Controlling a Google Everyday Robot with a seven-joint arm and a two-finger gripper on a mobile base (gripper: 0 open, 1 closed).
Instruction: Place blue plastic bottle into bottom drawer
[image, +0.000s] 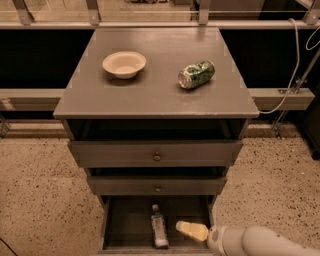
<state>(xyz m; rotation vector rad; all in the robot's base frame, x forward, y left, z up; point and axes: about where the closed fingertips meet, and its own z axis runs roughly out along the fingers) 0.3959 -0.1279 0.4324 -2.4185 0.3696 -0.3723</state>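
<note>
The blue plastic bottle lies lengthwise in the bottom drawer, cap pointing toward the cabinet, at about the drawer's middle. The drawer is pulled out below the grey cabinet. My gripper, cream-coloured on a white arm, comes in from the lower right. It sits low over the drawer's right half, just right of the bottle and apart from it. Nothing shows in the gripper.
A crushed green can and a cream bowl rest on the cabinet top. Two knobbed drawers above the bottom one stand slightly pulled out. A white cable hangs at the right. The floor is speckled.
</note>
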